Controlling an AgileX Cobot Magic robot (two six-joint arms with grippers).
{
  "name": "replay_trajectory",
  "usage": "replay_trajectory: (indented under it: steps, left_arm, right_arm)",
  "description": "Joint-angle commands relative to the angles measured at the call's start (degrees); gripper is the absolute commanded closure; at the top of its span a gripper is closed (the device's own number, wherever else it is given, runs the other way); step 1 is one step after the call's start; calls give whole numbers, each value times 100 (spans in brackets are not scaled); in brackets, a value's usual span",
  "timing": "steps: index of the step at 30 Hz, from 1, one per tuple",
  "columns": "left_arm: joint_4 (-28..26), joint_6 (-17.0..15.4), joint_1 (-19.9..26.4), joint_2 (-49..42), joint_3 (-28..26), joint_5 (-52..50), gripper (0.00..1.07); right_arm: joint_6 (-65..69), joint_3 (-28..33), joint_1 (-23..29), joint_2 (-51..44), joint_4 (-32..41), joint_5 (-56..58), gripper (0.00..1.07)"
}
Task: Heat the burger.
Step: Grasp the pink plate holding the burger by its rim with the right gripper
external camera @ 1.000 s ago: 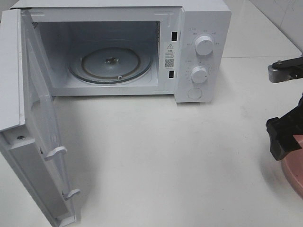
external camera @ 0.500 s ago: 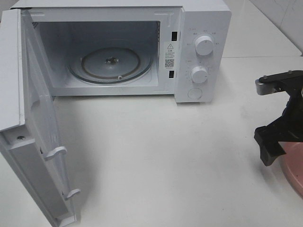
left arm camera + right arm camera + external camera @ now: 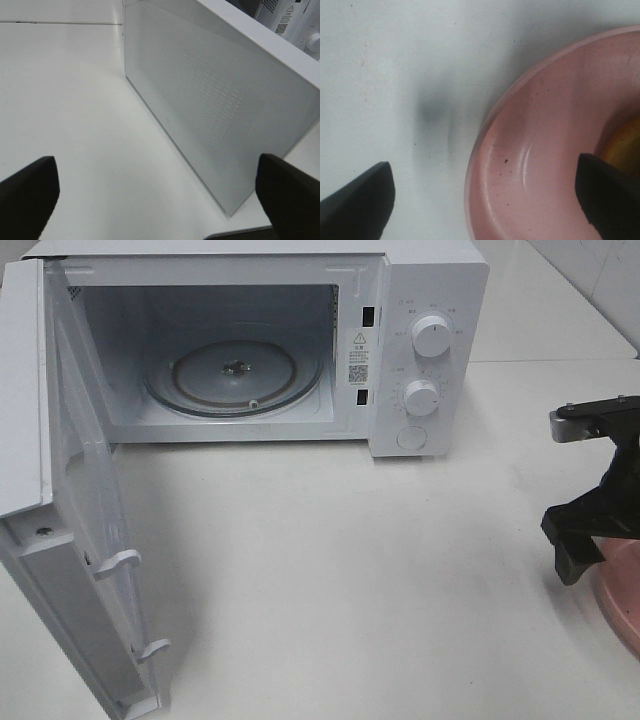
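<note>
A white microwave (image 3: pixel 420 300) stands at the far edge of the surface (image 3: pixel 330 570). Its door (image 3: pixel 70 540) hangs wide open, reaching along the left edge toward the near left corner. Inside the cavity lies a glass turntable (image 3: pixel 235 375).

The left end effector (image 3: pixel 160 200) sits just beside the outer, perforated face of that door. Its fingers are spread wide, with nothing between them.

At the right edge, toward the near right corner, a pink plate (image 3: pixel 622 595) is cut off by the frame. The burger (image 3: pixel 626 145) rests on it, showing only as a golden-brown sliver in the right wrist view.

The right end effector (image 3: pixel 482 200) hangs over the plate's rim on the side facing the middle of the surface. It is spread wide and grips nothing, with one finger above the bare surface and the other above the plate's inside, near the burger.
</note>
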Motion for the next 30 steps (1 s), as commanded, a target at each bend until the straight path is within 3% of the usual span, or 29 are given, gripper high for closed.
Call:
replay_trajectory:
  steps: [1,24,30]
  left_arm:
    - [-11,6,11,-92,11,6,6]
    - [-11,6,11,-92,11,6,6]
    - [-11,6,11,-92,11,6,6]
  right_arm:
    - [-92,-29,-132,92,-6,-86,16]
    - [-160,-11,-178,940,-6,-590,22]
    - [-172,178,-447,940,6,-871,24]
